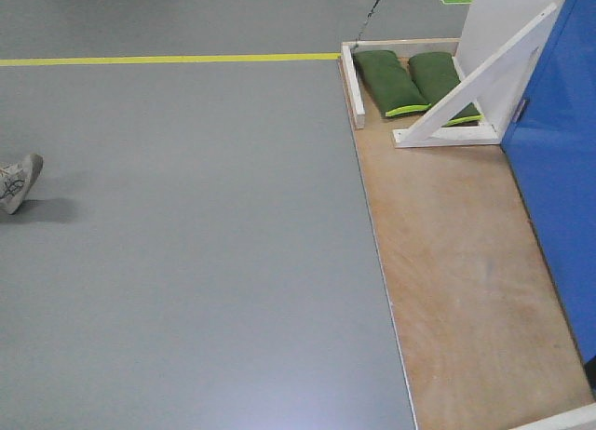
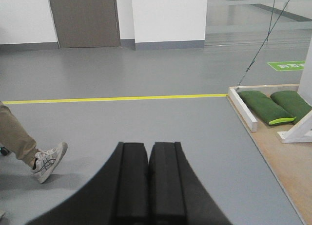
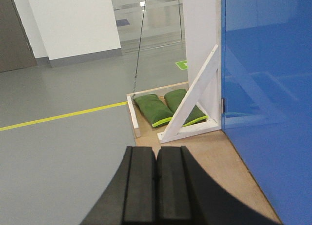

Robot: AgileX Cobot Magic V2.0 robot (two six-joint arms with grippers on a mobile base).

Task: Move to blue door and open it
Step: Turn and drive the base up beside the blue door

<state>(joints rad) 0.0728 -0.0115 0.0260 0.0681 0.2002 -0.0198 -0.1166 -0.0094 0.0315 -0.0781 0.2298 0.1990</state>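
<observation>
A grey hall floor is crossed by a yellow tape line. To its right lies a plywood platform, and the blue door stands along the platform's right edge (glossy, mirroring the room). A white diagonal brace stands just beside it, with two green sandbags at its foot. The left pincer and right pincer are each pressed closed, holding nothing. A person's sneaker shows at far left.

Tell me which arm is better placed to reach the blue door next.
Right, most likely. The blue door stands close beside the right pincer; the left pincer faces grey floor, with no door in its view.
</observation>
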